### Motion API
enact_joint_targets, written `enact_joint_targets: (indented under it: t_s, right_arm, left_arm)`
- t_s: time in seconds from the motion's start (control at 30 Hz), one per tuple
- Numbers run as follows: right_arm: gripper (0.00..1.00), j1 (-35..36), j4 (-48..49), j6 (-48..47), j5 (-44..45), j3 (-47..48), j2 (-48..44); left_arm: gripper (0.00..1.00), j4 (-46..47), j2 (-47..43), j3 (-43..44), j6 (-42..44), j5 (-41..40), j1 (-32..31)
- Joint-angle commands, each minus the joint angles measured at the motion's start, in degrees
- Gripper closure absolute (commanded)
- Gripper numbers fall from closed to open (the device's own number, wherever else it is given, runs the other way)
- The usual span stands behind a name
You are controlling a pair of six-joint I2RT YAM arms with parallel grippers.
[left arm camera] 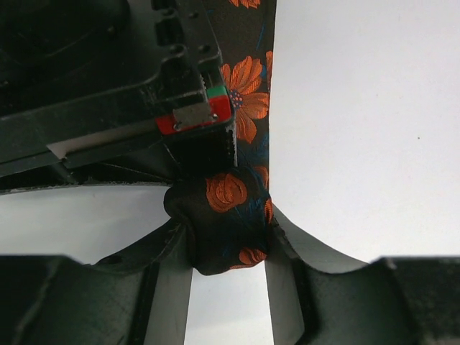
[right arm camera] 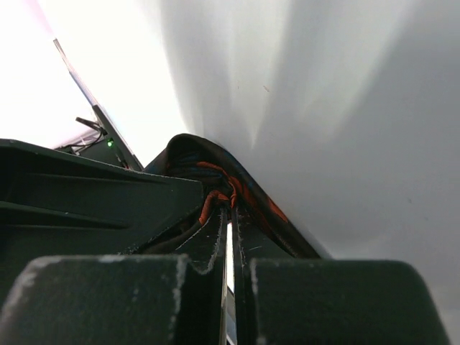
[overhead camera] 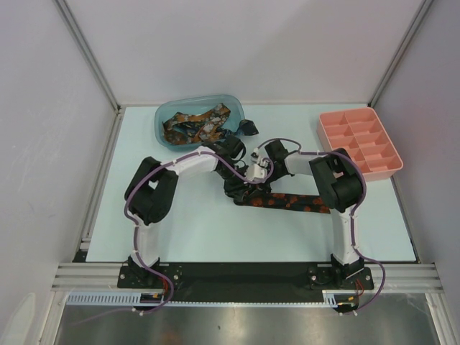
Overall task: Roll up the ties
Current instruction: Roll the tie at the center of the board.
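A dark tie with orange-red flowers [overhead camera: 291, 203] lies flat on the table, its left end rolled into a small bundle [left arm camera: 226, 219]. My left gripper [left arm camera: 228, 248] is shut on this bundle, a finger against each side. My right gripper [right arm camera: 228, 215] is fully closed and pinches a fold of the same tie [right arm camera: 223, 188] right next to the roll; its black body with a red and green tag [left arm camera: 198, 115] shows in the left wrist view. In the top view both grippers, left [overhead camera: 236, 188] and right [overhead camera: 250, 187], meet over the tie's left end.
A blue bowl [overhead camera: 164, 126] at the back holds several more patterned ties [overhead camera: 198, 123]. A small dark bundle [overhead camera: 249, 128] lies by its right rim. A pink compartment tray [overhead camera: 359, 140] stands at the back right. White walls enclose the table.
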Motion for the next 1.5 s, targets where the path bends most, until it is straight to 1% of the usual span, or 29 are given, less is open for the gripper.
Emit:
enact_joint_targets:
  t_s: [0.0, 0.17, 0.2, 0.37, 0.47, 0.5, 0.6, 0.73, 0.83, 0.97, 1.07, 1.13, 1.17, 1.23, 1.27, 1.33, 1.37, 1.43, 1.47]
  right_arm:
    - [1.00, -0.2, 1.2, 0.1, 1.3, -1.1, -1.5]
    - [0.87, -1.9, 0.4, -0.1, -2.9, -1.8, -5.2]
    - [0.83, -2.1, -0.2, -0.2, -4.0, -2.0, -5.6]
    - [0.76, -3.9, -3.4, -2.7, -5.1, -2.5, -6.8]
    - [0.69, -4.7, -4.2, -2.8, -5.9, -2.7, -7.8]
    - [0.65, -4.8, -4.5, -2.6, -6.2, -2.8, -8.0]
    - [0.59, -5.1, -4.4, -1.9, -7.3, -3.2, -9.7]
    - [0.58, -4.8, -1.9, 1.2, -8.6, -4.0, -10.9]
    - [0.57, -5.0, -1.9, 1.5, -9.2, -4.1, -11.1]
    - [0.56, -4.2, -1.2, 2.2, -7.6, -4.6, -10.3]
    - [0.57, -2.9, -0.3, 1.9, -5.9, -4.3, -8.6]
    - [0.60, -2.6, -0.3, 1.4, -5.0, -4.0, -6.8]
    - [0.64, -2.7, -0.1, 0.9, -4.5, -3.8, -6.2]
    - [0.70, -2.7, -0.8, -0.3, -3.3, -3.3, -5.5]
    - [0.78, -3.0, -1.4, -1.3, -2.3, -3.3, -5.5]
    - [0.89, -3.4, -3.0, -3.3, -1.4, -3.6, -5.3]
    - [1.00, -3.8, -3.4, -3.8, -0.4, -3.6, -5.2]
    - [1.00, -4.2, -4.4, -5.1, 0.6, -4.0, -5.4]
    - [1.00, -4.5, -4.8, -5.3, 1.1, -4.3, -5.5]
  left_arm:
    - [0.62, -1.3, 1.7, 1.5, -0.5, -0.3, -2.8]
    - [0.67, -2.1, 2.3, -0.2, 2.2, -4.6, -3.7]
    - [0.67, -2.3, 2.5, -0.4, 2.9, -5.0, -3.8]
    - [0.67, -3.8, 4.6, 0.7, 3.8, -6.6, -4.1]
    - [0.67, -4.2, 5.2, 1.4, 4.3, -7.4, -4.3]
    - [0.67, -4.2, 5.3, 1.6, 4.4, -7.5, -4.4]
    - [0.67, -4.5, 5.6, 1.7, 4.6, -7.7, -4.5]
    - [0.66, -4.5, 5.7, 1.9, 4.9, -8.0, -4.6]
    - [0.66, -4.5, 5.8, 1.9, 5.0, -8.2, -4.6]
    - [0.65, -4.5, 6.0, 2.2, 4.9, -8.3, -4.6]
    - [0.63, -4.5, 5.6, 2.0, 5.1, -8.1, -4.6]
    - [0.62, -4.6, 5.5, 1.7, 5.2, -8.0, -4.6]
    - [0.60, -4.5, 5.4, 1.7, 5.3, -8.0, -4.6]
    - [0.59, -4.5, 5.3, 1.5, 5.1, -7.7, -4.6]
    - [0.56, -4.5, 5.2, 1.4, 5.0, -7.4, -4.6]
    - [0.53, -4.4, 4.5, 1.1, 4.9, -6.9, -4.3]
    - [0.46, -4.3, 4.1, 0.9, 4.9, -5.9, -4.2]
    - [0.39, -3.1, 2.5, 0.5, 3.9, -4.5, -3.3]
    - [0.30, -2.9, 2.0, 0.4, 3.8, -2.5, -2.8]
